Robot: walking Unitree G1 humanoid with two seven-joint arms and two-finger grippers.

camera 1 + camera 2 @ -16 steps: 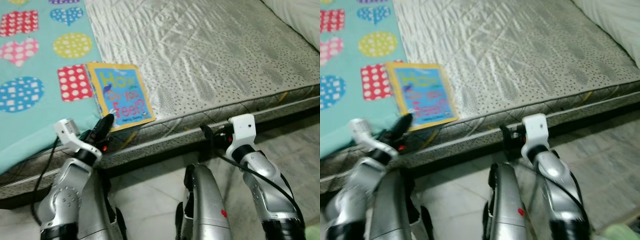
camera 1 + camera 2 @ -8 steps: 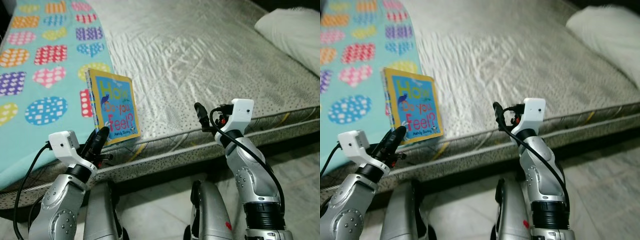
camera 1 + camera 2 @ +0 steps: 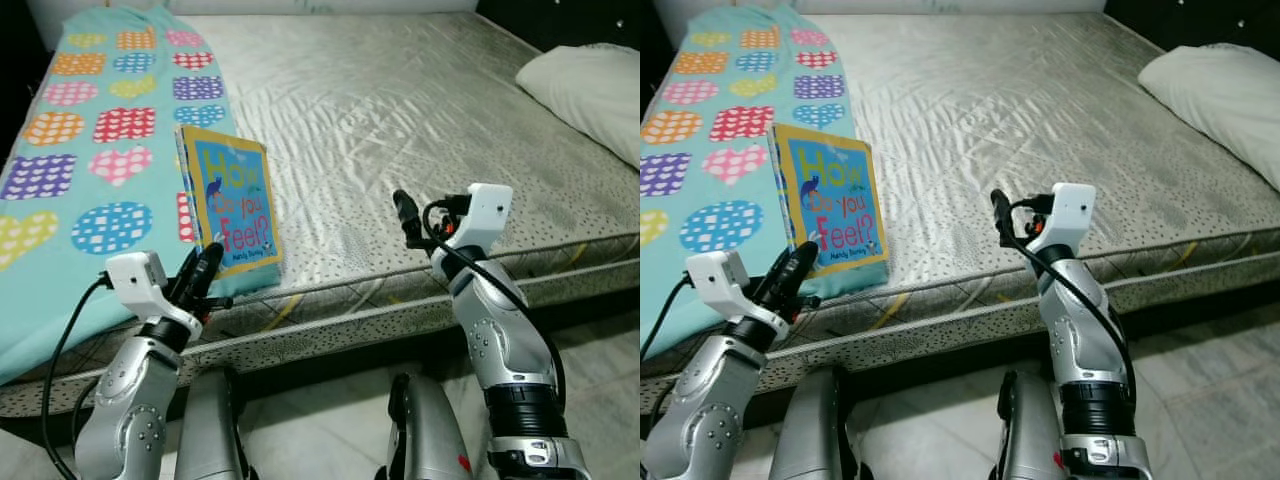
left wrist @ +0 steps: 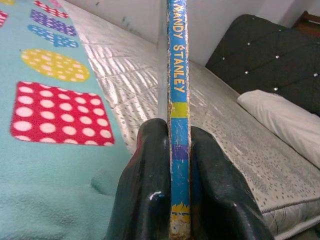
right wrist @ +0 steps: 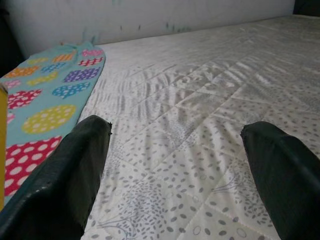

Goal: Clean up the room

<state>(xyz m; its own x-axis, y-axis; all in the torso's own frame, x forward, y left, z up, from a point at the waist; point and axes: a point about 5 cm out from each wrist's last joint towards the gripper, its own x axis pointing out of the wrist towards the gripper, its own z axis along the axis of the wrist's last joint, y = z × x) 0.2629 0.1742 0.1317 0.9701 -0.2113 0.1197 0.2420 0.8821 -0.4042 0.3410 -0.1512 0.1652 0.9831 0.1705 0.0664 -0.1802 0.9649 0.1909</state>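
1. The bed point(image 3: 420, 110) carries a patterned blanket point(image 3: 70, 160) along its left side.
2. Our left hand point(image 3: 205, 268) pinches the book point(image 3: 235, 205) by its lower edge, raised above the blanket's edge; we should keep it upright and carry it steadily.
3. Our right hand point(image 5: 175, 160) hovers spread open over the mattress, ready to support.

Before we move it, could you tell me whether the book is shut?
Shut: the left gripper pinches the book closed at its spine.

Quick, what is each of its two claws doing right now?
Left tool: closed on the book, gripping its lower edge.
Right tool: open, holding nothing, above the mattress.
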